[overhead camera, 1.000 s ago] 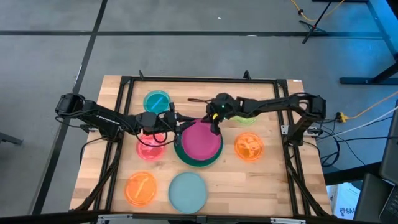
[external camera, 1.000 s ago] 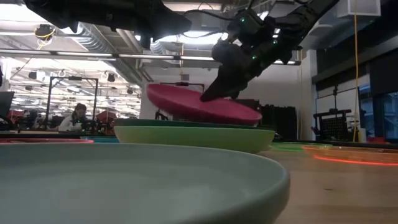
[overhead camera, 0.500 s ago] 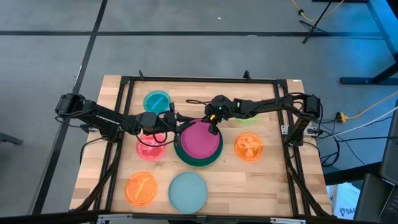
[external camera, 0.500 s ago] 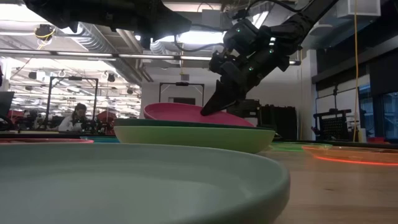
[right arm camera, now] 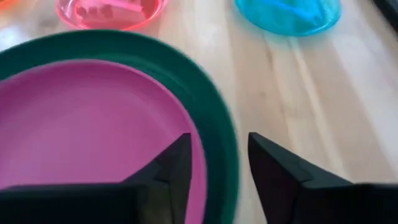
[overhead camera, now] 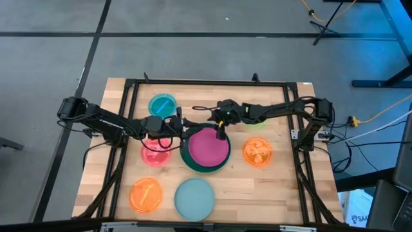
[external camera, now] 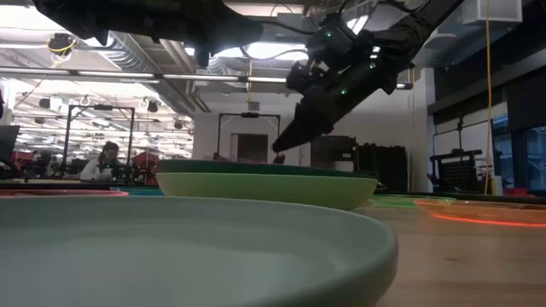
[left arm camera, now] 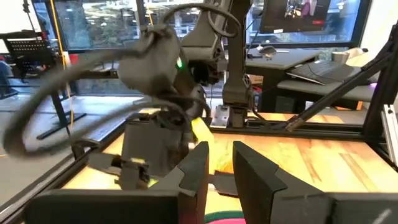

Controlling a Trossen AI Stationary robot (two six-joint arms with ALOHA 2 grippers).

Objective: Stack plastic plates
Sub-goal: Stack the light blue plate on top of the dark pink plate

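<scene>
Magenta plate [overhead camera: 208,145] lies in dark green plate [overhead camera: 185,156]; right tool [overhead camera: 220,133] apart above rim, left tool [overhead camera: 182,128] state unclear.

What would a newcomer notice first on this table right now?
The magenta plate lies nested in the dark green plate at the table's middle, with the right gripper open just above its far rim. The left gripper hovers at the stack's left edge, over the red-pink plate. Around them lie loose plates: cyan at the back left, orange on the right, another orange and a pale blue one at the front.
</scene>
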